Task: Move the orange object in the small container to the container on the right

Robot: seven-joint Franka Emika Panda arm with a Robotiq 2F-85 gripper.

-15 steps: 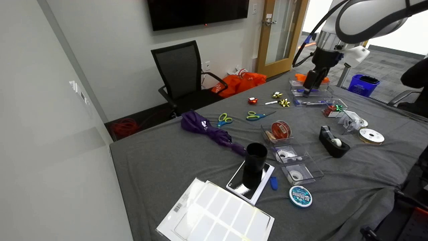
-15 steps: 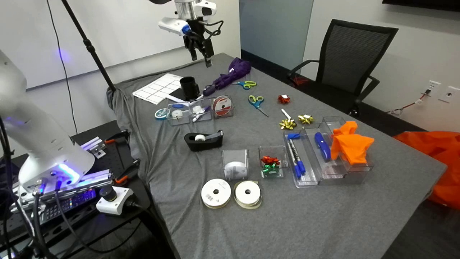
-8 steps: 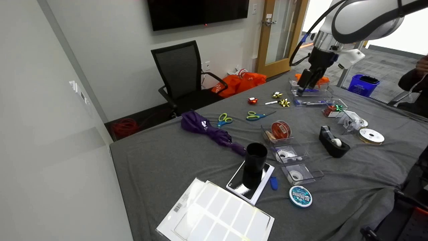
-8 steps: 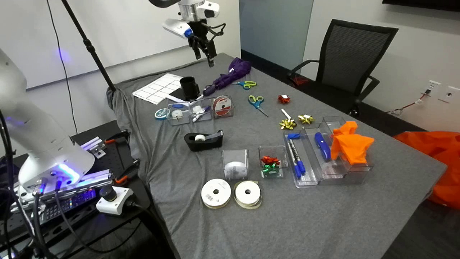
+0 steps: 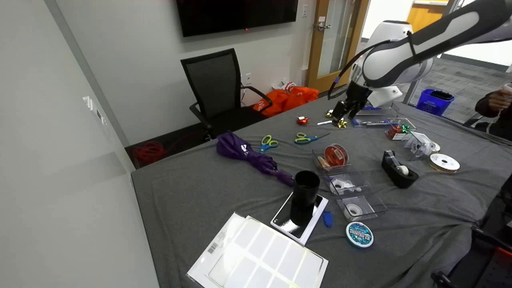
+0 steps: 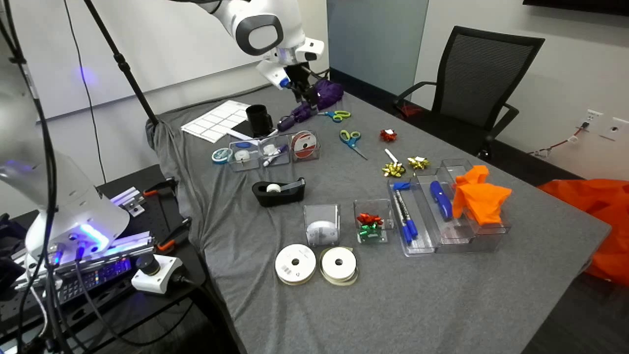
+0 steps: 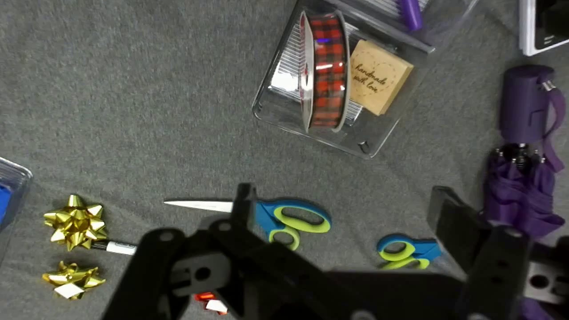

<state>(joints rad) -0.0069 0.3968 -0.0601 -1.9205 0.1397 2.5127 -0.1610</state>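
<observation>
An orange cloth (image 6: 479,196) sits in a clear stepped container (image 6: 426,223) in an exterior view. In an exterior view the arm hides the cloth, and part of that container (image 5: 384,116) shows. A red plaid ribbon spool, orange-red in an exterior view (image 5: 336,155), stands in an end compartment of a clear three-part container (image 6: 275,153). The spool (image 7: 330,73) also shows in the wrist view, beside a tan block (image 7: 378,75). My gripper (image 7: 344,195) is open and empty. It hangs above the table over two pairs of scissors; it shows in both exterior views (image 5: 344,115) (image 6: 305,97).
A purple umbrella (image 7: 518,191) and a black mug (image 6: 258,120) lie near the three-part container. Gold bows (image 7: 75,222), a marker (image 7: 121,248) and scissors (image 7: 306,218) lie on the table. A tape dispenser (image 6: 280,194) and a small clear box of bows (image 6: 373,202) stand between the containers.
My gripper has come down towards the table. It has moved towards the scissors and the chair side of the table. It stays open, and the objects have not moved.
</observation>
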